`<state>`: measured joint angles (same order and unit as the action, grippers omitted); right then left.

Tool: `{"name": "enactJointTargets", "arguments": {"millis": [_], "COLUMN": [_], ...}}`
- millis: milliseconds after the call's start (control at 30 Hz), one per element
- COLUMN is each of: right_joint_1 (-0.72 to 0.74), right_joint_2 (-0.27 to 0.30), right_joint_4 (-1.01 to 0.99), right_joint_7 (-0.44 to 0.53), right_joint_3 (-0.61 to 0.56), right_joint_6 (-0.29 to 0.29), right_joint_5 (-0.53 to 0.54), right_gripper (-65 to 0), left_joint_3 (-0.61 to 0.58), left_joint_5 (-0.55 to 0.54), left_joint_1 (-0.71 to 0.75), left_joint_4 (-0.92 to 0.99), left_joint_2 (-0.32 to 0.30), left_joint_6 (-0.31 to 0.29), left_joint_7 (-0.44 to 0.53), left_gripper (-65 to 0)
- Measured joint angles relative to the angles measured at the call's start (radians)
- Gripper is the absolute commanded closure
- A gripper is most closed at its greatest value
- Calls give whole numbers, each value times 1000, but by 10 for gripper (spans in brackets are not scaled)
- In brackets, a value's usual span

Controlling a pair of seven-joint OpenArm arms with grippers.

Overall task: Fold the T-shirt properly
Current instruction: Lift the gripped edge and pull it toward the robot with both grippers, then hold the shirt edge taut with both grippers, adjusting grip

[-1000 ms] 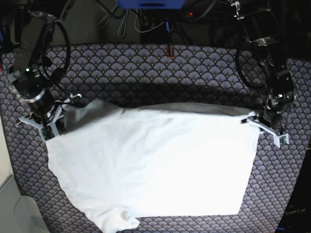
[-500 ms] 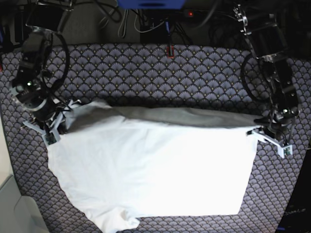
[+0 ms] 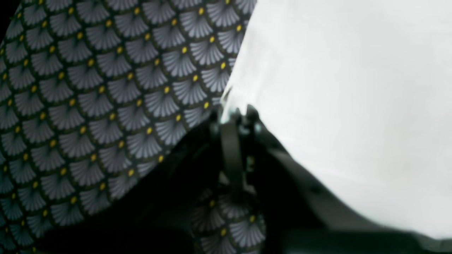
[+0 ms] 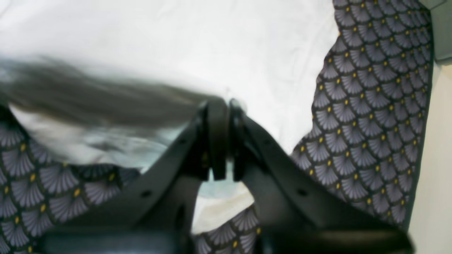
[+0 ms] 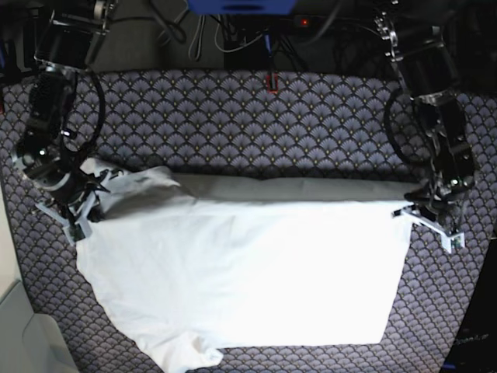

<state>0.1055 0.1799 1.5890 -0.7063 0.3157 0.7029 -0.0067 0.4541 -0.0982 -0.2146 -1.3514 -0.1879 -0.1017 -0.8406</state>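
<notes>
Now both arms are down at the far edge of the T-shirt (image 5: 241, 272), which lies spread wide over the counter's purple-grey scallop-patterned cloth (image 5: 256, 116). Over on the base view's left side, the right gripper (image 5: 78, 203) has its jaws pinched tight on a bunched corner of the white fabric; the right wrist view confirms it, with the black fingers (image 4: 217, 141) pressed together and cloth caught between them. Across on the other side, the left gripper (image 5: 423, 214) is clamped on the opposite corner, and from its wrist camera the jaws meet right at the T-shirt's edge (image 3: 226, 102). Between the two grips the far hem runs in a long, shadowed fold. Nearer the camera, the shirt rests flat and bright, with a rumpled sleeve (image 5: 190, 353) poking out at the bottom left.
</notes>
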Motion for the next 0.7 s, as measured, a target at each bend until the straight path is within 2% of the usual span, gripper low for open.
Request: {"name": "enactJointTargets", "arguments": {"millis": [167,200,267,400,467,600,700], "right_joint_1": [13,21,35,32,32,32,29], "right_joint_2": [0,0,0,17,22,36,39], "right_joint_4": [-10,-16,-32,-40,-40,-36,-12], "right_joint_7": [2,-5,-6,-6,-8,-8,-5], "right_joint_3": [0,0,0,0,3,1,6], "right_joint_6": [0,0,0,0,0,0,0], "right_joint_5": [-2,2,-1,-2,-9,-6,-8], "right_gripper": [0,0,-6,-105,-173,-281,-294], "left_joint_3": [0,0,0,0,0,0,2], "left_joint_5": [0,0,0,4,4,-3,-3], "left_joint_1": [-4,-5,-13,-14,-12,-13,-10], "left_joint_4": [0,0,0,0,0,-6,-6], "left_joint_2": [-1,-3,-6,-9,-10,-9,-9], "left_joint_6": [0,0,0,-3,0,-5,-3], "left_joint_7": [-2,-2,-1,-1,-1,0,0], "left_gripper": [-14,-32,-109,-304,-364,-390,-390]}}
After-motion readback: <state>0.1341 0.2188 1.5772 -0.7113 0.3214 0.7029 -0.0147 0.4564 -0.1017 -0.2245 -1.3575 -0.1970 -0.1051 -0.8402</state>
